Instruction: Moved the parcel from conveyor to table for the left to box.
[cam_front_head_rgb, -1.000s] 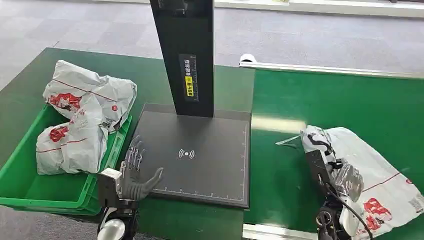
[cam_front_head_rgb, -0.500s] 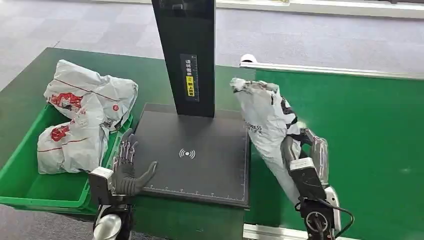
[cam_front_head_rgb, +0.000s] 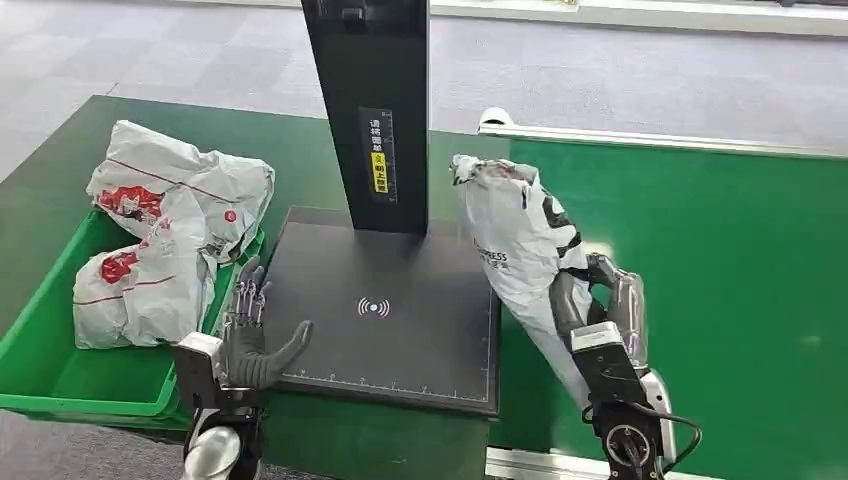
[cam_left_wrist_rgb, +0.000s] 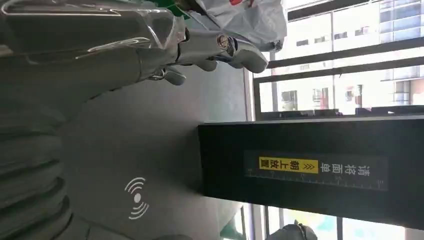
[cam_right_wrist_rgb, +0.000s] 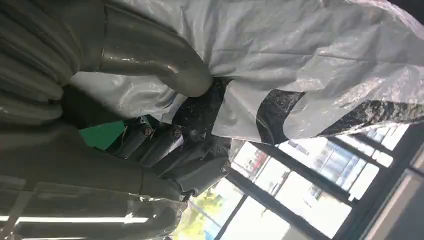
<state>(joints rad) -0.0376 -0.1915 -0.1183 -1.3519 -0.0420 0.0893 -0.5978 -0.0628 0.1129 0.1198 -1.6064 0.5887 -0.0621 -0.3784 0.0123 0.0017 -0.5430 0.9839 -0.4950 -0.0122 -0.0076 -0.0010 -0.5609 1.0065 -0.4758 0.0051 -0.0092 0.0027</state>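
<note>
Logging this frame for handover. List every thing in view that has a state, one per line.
parcel: lifted, held upright above the conveyor's edge
right hand: grips the parcel
left hand: fingers apart, holding nothing
green bin: holds two bagged parcels
scanner pad: bare

On the black post (cam_front_head_rgb: 368, 110) beyond the left hand (cam_front_head_rgb: 250, 345) you can see a dark label with a yellow strip reading 朝上放置 beside 请将面单, clearest from the left wrist. A white wireless-wave sign (cam_front_head_rgb: 373, 307) sits on the grey pad (cam_front_head_rgb: 400, 340) beside that hand. The parcel (cam_front_head_rgb: 520, 245) in the right hand (cam_front_head_rgb: 590, 300) carries dark lettering ending in "RESS".
</note>
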